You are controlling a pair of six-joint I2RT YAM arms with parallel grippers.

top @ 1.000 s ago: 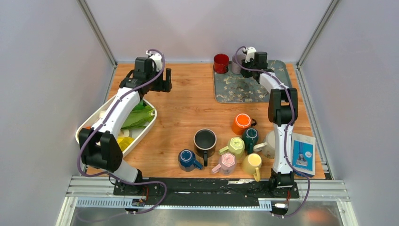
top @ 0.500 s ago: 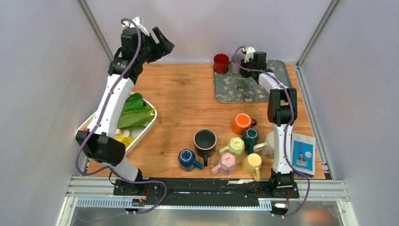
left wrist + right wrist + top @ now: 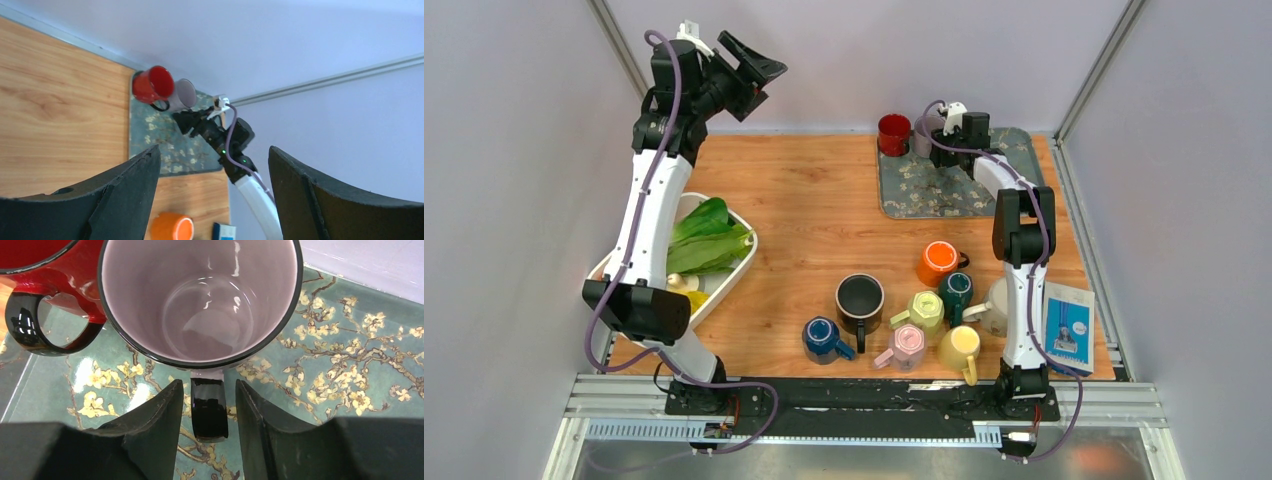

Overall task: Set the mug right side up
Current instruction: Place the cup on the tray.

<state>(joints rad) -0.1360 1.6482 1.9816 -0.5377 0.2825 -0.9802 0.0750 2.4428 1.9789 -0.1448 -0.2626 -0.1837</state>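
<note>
The right gripper (image 3: 209,387) is reaching to the far side of the table (image 3: 824,210) and straddling the black handle (image 3: 208,410) of the pale lilac mug (image 3: 200,315). Its jaws are standing slightly apart, with a thin strip of mat showing between each finger and the handle, so nothing is being clamped. The mug is standing upright on the floral mat (image 3: 350,365), its mouth facing up and its glossy inside showing, with the handle pointing back toward the wrist camera. A red mug (image 3: 50,270) is sitting just beside it, also mouth up; the two seem to be touching, though the lilac rim is hiding the point of contact. The left gripper (image 3: 214,165) is hanging high above the far left corner of the table, its jaws spread wide and holding nothing.
</note>
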